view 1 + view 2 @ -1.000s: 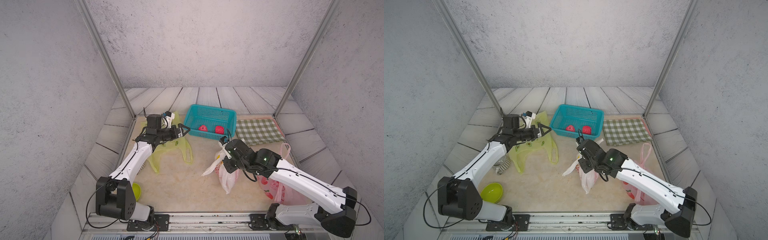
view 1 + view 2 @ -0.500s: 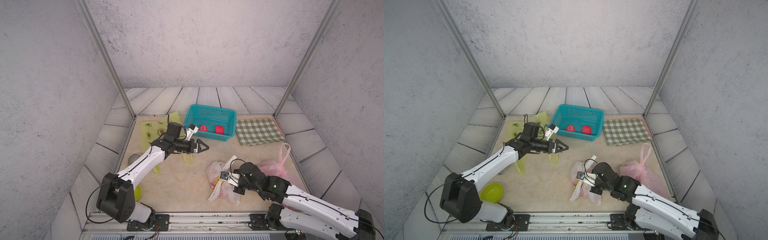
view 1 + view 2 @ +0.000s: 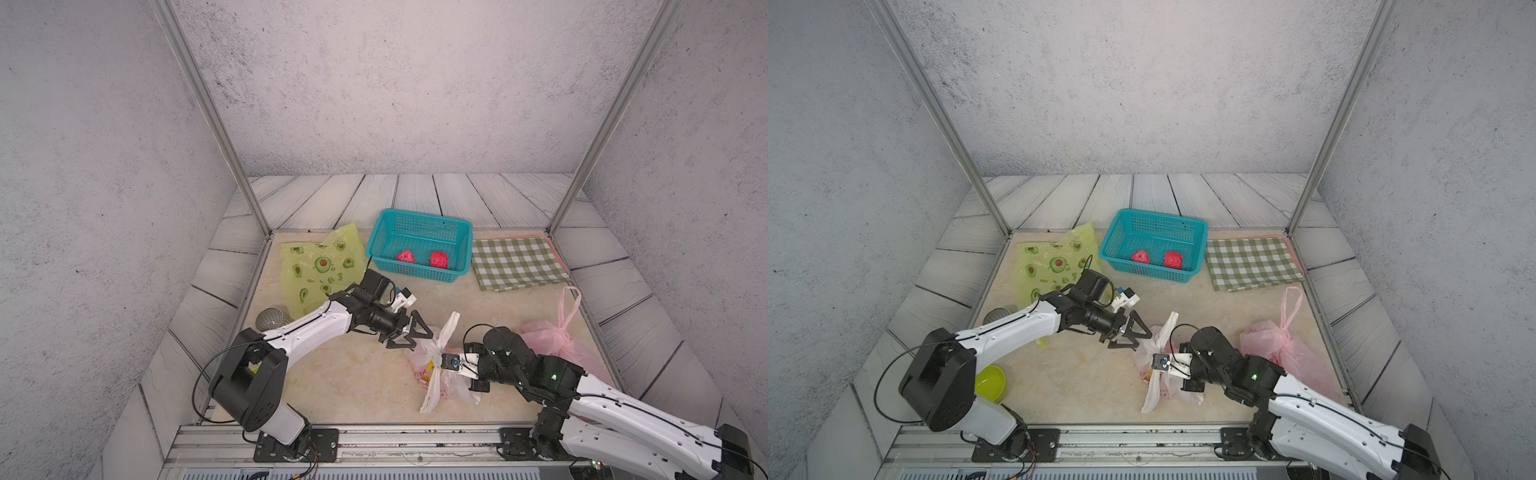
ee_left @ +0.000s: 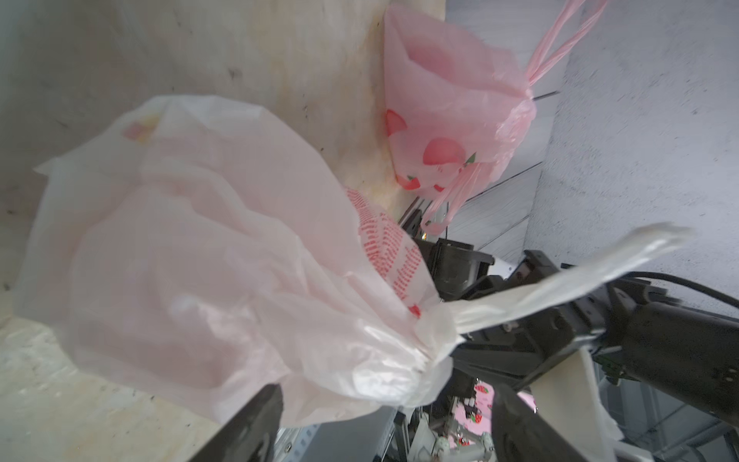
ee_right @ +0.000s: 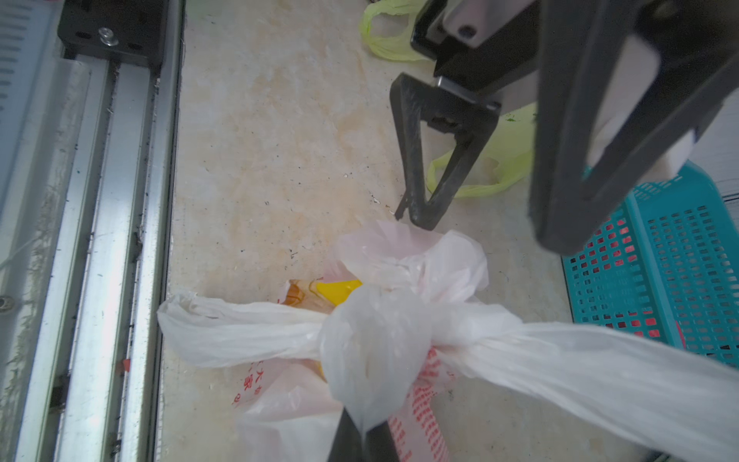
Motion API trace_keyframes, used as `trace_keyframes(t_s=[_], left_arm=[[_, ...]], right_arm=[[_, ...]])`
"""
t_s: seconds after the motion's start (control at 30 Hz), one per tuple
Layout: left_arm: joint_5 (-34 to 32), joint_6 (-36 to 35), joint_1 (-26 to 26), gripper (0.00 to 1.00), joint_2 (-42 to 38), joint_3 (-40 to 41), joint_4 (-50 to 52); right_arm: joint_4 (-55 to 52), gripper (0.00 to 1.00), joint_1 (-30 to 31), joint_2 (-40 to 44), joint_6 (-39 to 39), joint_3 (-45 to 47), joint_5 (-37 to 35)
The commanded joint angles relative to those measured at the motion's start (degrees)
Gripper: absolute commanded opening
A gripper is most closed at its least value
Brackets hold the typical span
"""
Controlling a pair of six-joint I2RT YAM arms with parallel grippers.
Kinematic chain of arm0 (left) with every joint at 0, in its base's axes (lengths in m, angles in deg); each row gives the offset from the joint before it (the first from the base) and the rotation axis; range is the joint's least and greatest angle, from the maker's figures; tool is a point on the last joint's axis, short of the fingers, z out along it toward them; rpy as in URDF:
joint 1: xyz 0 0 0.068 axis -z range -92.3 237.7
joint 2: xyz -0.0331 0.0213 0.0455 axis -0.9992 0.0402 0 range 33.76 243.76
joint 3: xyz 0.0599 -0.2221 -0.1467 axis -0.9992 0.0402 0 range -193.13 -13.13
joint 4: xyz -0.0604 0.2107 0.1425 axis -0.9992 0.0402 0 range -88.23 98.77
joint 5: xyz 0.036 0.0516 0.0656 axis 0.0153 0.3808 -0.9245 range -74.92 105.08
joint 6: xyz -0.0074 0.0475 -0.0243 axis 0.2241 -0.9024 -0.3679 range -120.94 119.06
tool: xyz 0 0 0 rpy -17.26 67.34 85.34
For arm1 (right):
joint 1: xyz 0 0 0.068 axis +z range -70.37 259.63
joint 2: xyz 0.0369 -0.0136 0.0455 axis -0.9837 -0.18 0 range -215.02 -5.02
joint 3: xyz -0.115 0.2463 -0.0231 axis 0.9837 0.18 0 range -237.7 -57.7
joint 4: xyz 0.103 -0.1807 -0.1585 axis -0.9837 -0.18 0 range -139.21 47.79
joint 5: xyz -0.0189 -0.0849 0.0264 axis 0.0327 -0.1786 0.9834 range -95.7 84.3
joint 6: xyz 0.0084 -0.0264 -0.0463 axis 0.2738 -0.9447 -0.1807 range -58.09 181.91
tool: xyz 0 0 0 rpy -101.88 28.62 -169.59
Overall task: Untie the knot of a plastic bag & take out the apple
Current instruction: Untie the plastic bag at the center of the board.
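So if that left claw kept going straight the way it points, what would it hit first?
Most likely the white knotted bag: the open left gripper points at its puffed body just beside the knot, which the right gripper pinches. Depth is hard to judge.

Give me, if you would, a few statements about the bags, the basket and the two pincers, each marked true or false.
1. The teal basket holds two red fruits. True.
2. The right pincer is open and clear of the white bag. False: it is shut on the bag at its knot.
3. The left pincer is open, close beside the white bag. True.
4. The pink bag lies inside the basket. False: it lies on the table, beside the right arm.
5. The white bag's knot is undone. False: the right wrist view shows it tied.
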Motion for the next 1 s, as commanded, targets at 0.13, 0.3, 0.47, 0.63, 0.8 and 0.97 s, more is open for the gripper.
trace_keyframes(t_s=[0.13, 0.3, 0.47, 0.63, 0.8, 0.97], left_arm=[[0.64, -1.25, 1.52, 0.75, 2.53, -2.17, 5.24], [0.77, -1.63, 1.61, 0.43, 4.67, -3.75, 4.65], [0.32, -4.59, 1.46, 0.0, 6.39, -6.78, 6.65], [-5.44, -10.17, -1.27, 0.0, 6.0, -8.18, 12.71], [-8.76, -11.65, -8.78, 0.0, 1.04, -3.39, 12.84], [-9.7, -13.49, -15.73, 0.0, -4.38, -0.51, 14.91]], right_arm=[[0.91, 0.0, -0.08, 1.37, 0.46, 0.38, 0.9], [0.45, 0.0, -0.05, 1.14, 0.61, 0.68, 2.35], [0.41, 0.0, -0.05, 1.56, 0.86, 0.78, 3.36], [2.18, 0.0, -0.04, 4.68, 3.53, 1.64, -3.13], [3.71, 0.0, -0.11, 8.81, 5.19, 3.05, -12.46], [6.45, 0.0, -0.09, 10.51, 7.14, 4.38, -22.23]])
